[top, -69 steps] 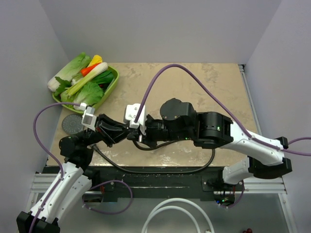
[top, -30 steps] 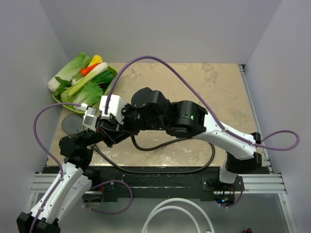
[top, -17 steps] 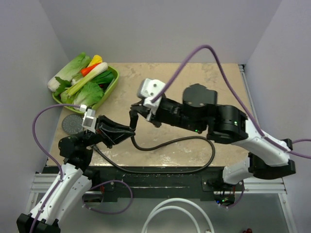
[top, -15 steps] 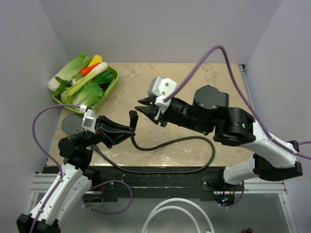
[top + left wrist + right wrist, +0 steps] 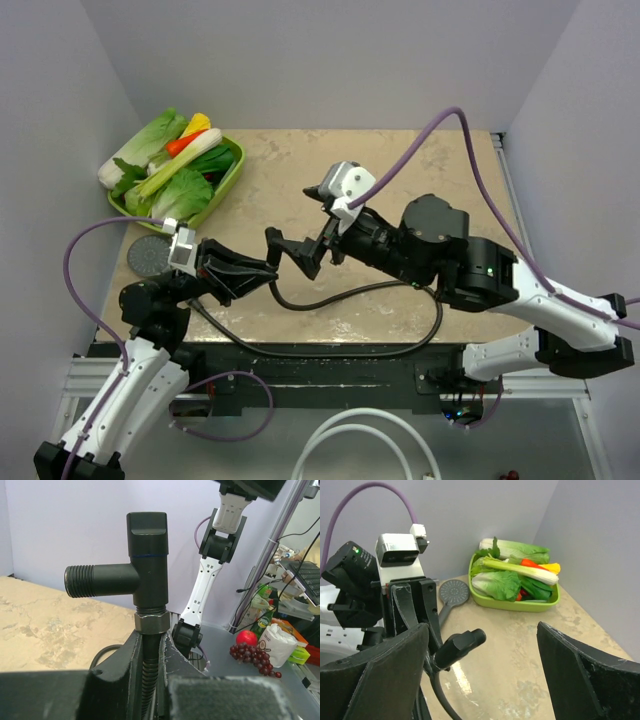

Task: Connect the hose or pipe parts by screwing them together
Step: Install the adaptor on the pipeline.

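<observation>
Above the left half of the beige, marble-patterned surface (image 5: 280, 160): matte black T-shaped fitting (image 5: 147, 570) held upright, with a smooth block cap on top and 1 threaded side stub pointing left in the left wrist view. Joined underneath by a dull metal hex nut (image 5: 151, 622) to a ribbed black hose (image 5: 148, 680). Left end effector (image 5: 150, 652) clamped narrow on that hose just under the nut. Rest of the hose lying in 1 long loop across the surface toward the near edge.

Right end effector (image 5: 480, 625) spread wide, its 2 rough black fingers (image 5: 375, 675) well apart, with the fitting seen between them and clear of both.

Round grey perforated shower head (image 5: 150, 255) flat at the far left of the surface, just beside a glossy lime-green tray (image 5: 236, 165) heaped with leafy vegetables. Purple cables (image 5: 455, 110) arching over both arms. Right arm hiding part of the surface's middle. White looped tube (image 5: 350, 440) below the near edge.
</observation>
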Tool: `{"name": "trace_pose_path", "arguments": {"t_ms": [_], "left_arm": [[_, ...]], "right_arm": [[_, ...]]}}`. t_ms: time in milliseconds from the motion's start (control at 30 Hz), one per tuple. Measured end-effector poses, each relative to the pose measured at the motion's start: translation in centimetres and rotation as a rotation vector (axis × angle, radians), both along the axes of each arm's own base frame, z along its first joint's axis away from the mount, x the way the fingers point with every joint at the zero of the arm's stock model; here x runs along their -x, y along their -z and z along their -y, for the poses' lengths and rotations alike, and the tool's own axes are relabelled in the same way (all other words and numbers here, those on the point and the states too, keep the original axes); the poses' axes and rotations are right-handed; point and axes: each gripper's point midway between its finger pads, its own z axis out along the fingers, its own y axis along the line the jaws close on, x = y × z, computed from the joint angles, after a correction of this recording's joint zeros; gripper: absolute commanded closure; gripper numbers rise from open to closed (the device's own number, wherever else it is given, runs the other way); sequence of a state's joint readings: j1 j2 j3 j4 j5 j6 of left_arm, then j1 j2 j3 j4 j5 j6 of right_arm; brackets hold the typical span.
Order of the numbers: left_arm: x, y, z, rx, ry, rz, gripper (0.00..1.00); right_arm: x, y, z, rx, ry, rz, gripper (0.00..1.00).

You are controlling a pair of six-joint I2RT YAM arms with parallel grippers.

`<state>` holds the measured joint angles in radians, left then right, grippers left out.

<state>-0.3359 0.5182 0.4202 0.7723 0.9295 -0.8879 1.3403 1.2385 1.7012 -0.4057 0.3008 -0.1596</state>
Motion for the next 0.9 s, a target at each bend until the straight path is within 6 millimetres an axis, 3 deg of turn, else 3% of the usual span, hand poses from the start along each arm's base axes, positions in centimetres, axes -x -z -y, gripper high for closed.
{"name": "trace_pose_path", "arguments": {"t_ms": [367, 500, 700, 767, 833, 900], "left_arm": [[-1.6, -1.1, -0.4, -0.055, -0.120, 0.076, 1.00], [-1.9, -1.2, -0.5, -0.065, -0.146, 0.090, 1.00], [-1.9, -0.9, -0.6, -0.073, -0.153, 0.086, 1.00], [-2.0, -0.9, -0.6, -0.073, -0.156, 0.088, 1.00], [-2.0, -0.9, -0.6, -0.074, -0.157, 0.090, 1.00], [-2.0, -0.9, -0.6, -0.073, -0.159, 0.090, 1.00]], "right_arm": [[-1.1, 5.9, -5.7, 0.085, 0.030, -0.168, 0.08], [-1.2, 7.5, -6.6, 0.114, 0.038, -0.209, 0.24], [-1.1, 6.5, -6.4, 0.067, 0.040, -0.231, 0.51], [-1.0, 5.9, -6.2, 0.043, 0.039, -0.236, 0.55], [-1.0, 5.6, -6.0, 0.028, 0.039, -0.241, 0.52], [-1.1, 5.4, -5.9, 0.018, 0.041, -0.248, 0.38]]}}
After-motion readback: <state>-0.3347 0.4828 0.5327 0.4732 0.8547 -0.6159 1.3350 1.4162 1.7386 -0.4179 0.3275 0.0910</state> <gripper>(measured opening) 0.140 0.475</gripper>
